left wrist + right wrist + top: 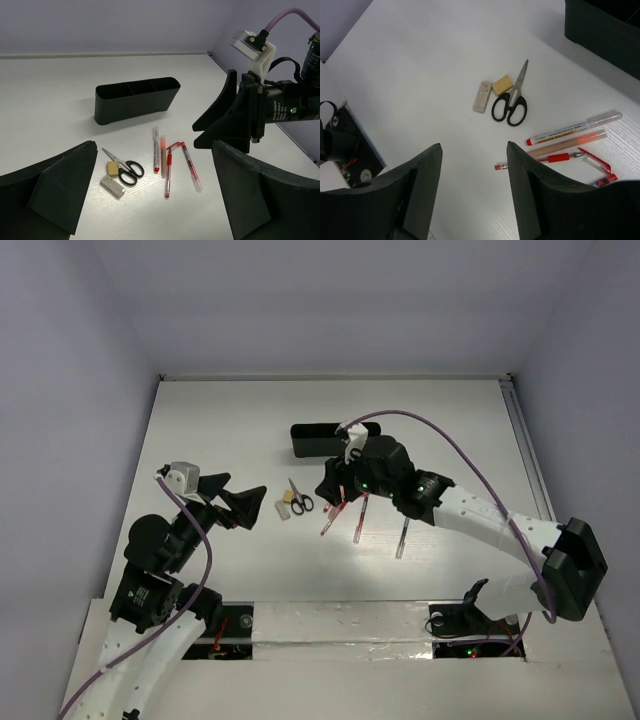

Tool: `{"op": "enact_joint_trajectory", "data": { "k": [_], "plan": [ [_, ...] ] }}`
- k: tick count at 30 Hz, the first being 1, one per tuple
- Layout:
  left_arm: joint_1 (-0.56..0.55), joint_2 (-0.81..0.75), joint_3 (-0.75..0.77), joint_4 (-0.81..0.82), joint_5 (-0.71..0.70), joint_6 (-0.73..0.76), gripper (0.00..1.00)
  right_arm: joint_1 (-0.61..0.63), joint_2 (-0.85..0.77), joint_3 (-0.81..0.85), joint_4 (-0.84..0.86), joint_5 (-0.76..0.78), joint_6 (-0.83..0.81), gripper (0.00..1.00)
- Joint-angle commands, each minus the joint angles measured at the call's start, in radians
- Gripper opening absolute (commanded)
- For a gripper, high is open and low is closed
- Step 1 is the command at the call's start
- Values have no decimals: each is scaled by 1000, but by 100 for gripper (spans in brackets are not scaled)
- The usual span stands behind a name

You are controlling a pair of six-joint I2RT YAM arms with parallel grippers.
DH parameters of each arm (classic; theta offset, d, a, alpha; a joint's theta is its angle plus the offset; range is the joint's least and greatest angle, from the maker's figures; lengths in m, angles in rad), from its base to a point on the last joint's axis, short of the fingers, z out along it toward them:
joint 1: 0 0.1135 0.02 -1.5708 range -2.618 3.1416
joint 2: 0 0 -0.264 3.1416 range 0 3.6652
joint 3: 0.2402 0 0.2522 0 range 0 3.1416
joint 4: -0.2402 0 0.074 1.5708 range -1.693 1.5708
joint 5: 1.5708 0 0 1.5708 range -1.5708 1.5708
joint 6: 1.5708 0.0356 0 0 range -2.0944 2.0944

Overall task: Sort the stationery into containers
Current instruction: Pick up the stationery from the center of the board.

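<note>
Black-handled scissors lie on the white table with a beige eraser touching their blades. A white eraser block lies beside them. To their right several pens lie close together. The black container stands behind them, its compartments looking empty. My left gripper is open, left of the erasers, holding nothing. My right gripper hovers open over the pens' left side, nothing between its fingers.
A purple cable arcs over the right arm. One pen lies apart, further right. The table's near edge carries the arm bases. White walls close the table at the back and sides.
</note>
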Motion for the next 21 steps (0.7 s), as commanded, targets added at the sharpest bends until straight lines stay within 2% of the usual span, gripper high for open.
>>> {"op": "enact_joint_trajectory", "data": {
  "k": [1,3,12,21],
  "plan": [
    [16,2,17,39,7,11,99,24,65,68,75,-35,-22,59],
    [16,-4,16,38,-3,10,99,35,102,105,71,-33,-24,53],
    [38,-33,28,-10,-164,-24,99,89,364,272,3,34,-48,49],
    [38,-47,25,-10,-166,-27,99,135,616,515,-136,160,-67,48]
  ]
}}
